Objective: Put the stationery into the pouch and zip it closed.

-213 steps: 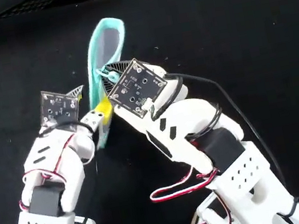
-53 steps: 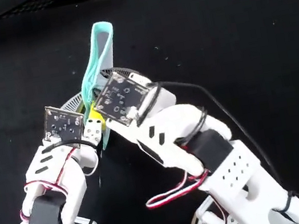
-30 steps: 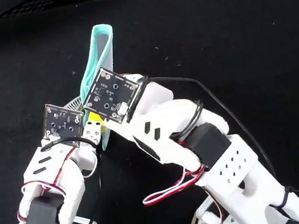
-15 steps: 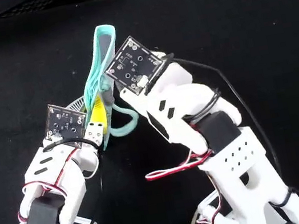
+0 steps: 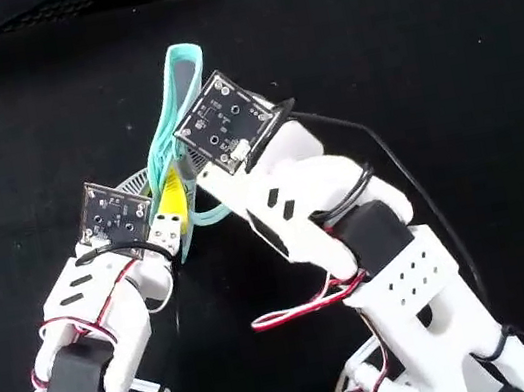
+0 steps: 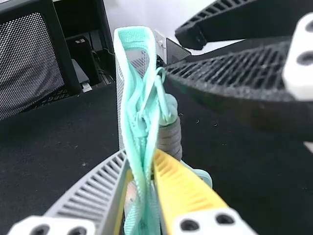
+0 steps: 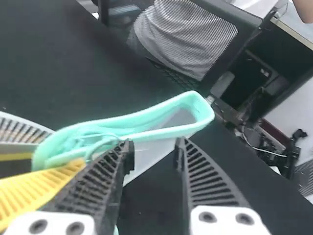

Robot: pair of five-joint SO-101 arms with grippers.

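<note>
Above the black table (image 5: 440,53) a teal mesh pouch (image 5: 182,73) is held up on edge; I'd say it's light, soft and floppy. The left gripper (image 6: 144,171) is clamped on the pouch's near end. The right gripper (image 7: 152,147) hangs spread beside its rim, and the stiffer zip seam looks like the best hold.

From above, cannot see the middle stretch of the pouch (image 5: 182,73): covered by the right arm's camera board (image 5: 222,122), which also hides the fingertips of the right gripper (image 7: 151,147). Cannot tell whether any stationery lies inside, nor make out the zip's slider. In the left wrist view, loses the pouch's near end past the picture's edge, between the two fingers of the left gripper (image 6: 142,164). Shows the other arm's black fingers (image 6: 234,73) blurred and cut off at the edge. Cannot say what the grey rounded shape (image 6: 169,137) behind the pouch is. In the right wrist view, cuts the left gripper's yellow finger off at the edge.
</note>
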